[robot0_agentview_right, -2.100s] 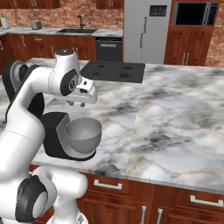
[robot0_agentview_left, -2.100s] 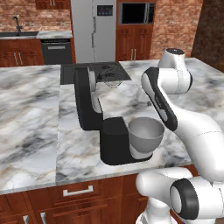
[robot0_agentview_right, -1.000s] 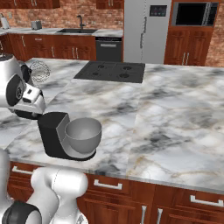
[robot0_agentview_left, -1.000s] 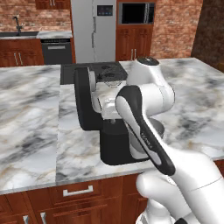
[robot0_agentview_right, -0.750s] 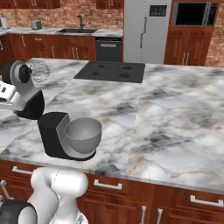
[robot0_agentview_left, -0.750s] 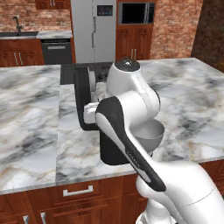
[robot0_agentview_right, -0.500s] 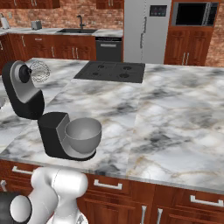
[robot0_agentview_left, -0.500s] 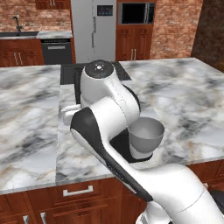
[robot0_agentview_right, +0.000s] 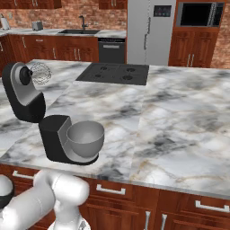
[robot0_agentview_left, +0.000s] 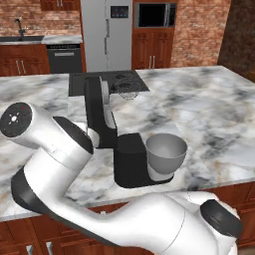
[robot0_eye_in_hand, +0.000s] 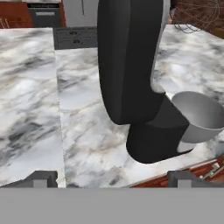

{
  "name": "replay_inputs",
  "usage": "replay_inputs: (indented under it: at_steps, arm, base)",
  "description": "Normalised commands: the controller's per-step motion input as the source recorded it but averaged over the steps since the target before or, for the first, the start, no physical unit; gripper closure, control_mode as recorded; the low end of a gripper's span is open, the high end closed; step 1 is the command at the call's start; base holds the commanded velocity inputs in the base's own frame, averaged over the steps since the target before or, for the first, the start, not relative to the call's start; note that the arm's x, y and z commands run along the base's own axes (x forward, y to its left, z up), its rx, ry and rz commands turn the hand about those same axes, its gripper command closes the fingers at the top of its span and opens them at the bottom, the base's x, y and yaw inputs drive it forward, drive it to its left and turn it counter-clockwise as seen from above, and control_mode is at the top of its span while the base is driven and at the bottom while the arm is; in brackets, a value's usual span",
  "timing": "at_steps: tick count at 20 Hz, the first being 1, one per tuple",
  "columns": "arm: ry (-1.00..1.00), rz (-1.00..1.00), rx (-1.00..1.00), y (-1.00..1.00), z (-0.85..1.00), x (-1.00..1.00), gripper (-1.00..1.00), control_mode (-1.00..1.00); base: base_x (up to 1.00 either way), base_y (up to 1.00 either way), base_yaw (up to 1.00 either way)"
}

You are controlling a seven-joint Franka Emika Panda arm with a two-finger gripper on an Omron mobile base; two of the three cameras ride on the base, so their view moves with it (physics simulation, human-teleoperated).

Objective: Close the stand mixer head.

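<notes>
- Illumination is even and diffuse in all three views; no single light source is identifiable.
- The marble countertop (robot0_agentview_right: 148,112) is bright, without blown-out glare.
- The stand mixer head (robot0_eye_in_hand: 127,57), directly ahead of the jaws, renders as flat matte black with almost no highlight or surface detail.
- The grey metal bowl (robot0_agentview_left: 166,152) shows soft shading inside, darker toward its bottom.
- Contact shadows under the mixer base (robot0_agentview_right: 56,139) are faint.
- The wire whisk (robot0_eye_in_hand: 194,17) is thin and hard to resolve.
- Edges are soft and slightly blurry; no lens distortion is visible.
</notes>
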Motion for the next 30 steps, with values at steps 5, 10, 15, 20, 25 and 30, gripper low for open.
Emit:
replay_inputs:
  at_steps: [5,10,15,20,25,30]
  arm:
    - [-0.14,-0.53,-0.04,0.44,0.00,0.27,-1.00,-1.00]
    - [-0.10,-0.59,-0.01,0.00,0.00,0.23,-1.00,-1.00]
    - [-0.05,-0.62,0.00,-0.16,0.00,0.43,-1.00,-1.00]
    - [-0.04,-0.42,0.00,-0.50,0.17,0.15,-1.00,-1.00]
    - [-0.01,-0.13,0.04,-0.88,0.35,-0.04,-1.00,-1.00]
    - [-0.02,-0.01,0.02,-1.00,0.17,-0.28,-1.00,-1.00]
  base:
    - [0.00,0.00,0.00]
    - [0.00,0.00,0.00]
    - [0.00,0.00,0.00]
    - [0.00,0.00,0.00]
    - [0.00,0.00,0.00]
    - [0.00,0.00,0.00]
